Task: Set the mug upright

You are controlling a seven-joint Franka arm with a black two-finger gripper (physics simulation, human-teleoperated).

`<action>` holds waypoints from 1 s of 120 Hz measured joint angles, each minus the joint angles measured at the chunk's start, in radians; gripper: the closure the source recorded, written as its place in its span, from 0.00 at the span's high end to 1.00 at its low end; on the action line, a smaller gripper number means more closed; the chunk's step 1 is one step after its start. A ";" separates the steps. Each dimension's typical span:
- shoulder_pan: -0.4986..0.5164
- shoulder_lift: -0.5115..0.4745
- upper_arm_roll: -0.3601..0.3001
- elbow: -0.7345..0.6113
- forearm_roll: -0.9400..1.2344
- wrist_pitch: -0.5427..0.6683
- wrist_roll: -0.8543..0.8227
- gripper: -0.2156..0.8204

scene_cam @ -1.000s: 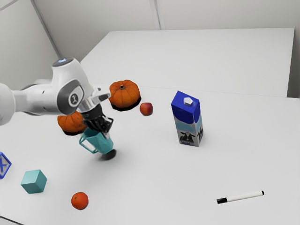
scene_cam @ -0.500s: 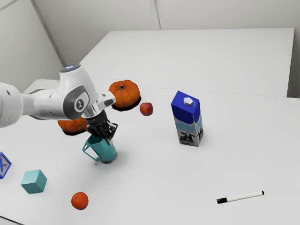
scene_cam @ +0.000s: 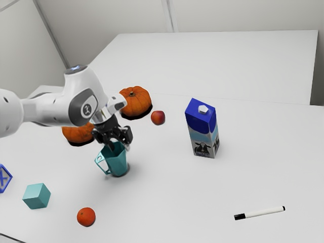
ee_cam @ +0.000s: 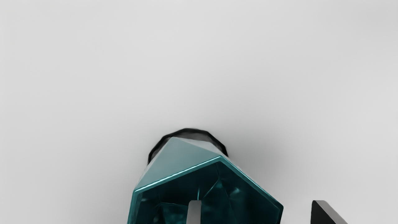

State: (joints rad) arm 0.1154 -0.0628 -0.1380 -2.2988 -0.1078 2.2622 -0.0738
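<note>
Taking 12 o'clock as the exterior view's top and the mug as the dial's centre, one mug (scene_cam: 118,163) is standing on its base on the table (scene_cam: 172,192), about upright, its mouth facing up and its one handle (scene_cam: 102,164) pointing to 9 o'clock. Two pumpkins are sitting beyond it, one (scene_cam: 135,103) between 12 and 1, the other (scene_cam: 77,133) at 10, partly hidden by the arm (scene_cam: 48,109). One apple (scene_cam: 158,118) is resting between 1 and 2, one carton (scene_cam: 202,130) is standing between 2 and 3, one pen (scene_cam: 260,213) is lying near 4, and one orange (scene_cam: 86,216) is sitting at 7. Two blocks are resting there: a teal one (scene_cam: 37,196) at 8, a blue-edged one (scene_cam: 3,178) near 9. The claw (scene_cam: 119,147) is hovering at the mug's mouth, its two fingers standing wide apart, one reaching inside the mouth, the other staying outside, clear of the wall; it is gripping nothing.
</note>
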 joint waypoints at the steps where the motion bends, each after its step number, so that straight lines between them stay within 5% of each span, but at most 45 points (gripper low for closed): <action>1: 0.000 -0.002 0.000 0.002 0.000 -0.001 0.000 0.54; 40: 0.006 -0.030 0.000 0.197 -0.008 -0.177 -0.009 0.72; 120: 0.006 0.017 -0.001 0.553 -0.001 -0.535 -0.017 0.77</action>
State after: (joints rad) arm 0.1214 -0.0454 -0.1392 -1.7457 -0.1085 1.7270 -0.0908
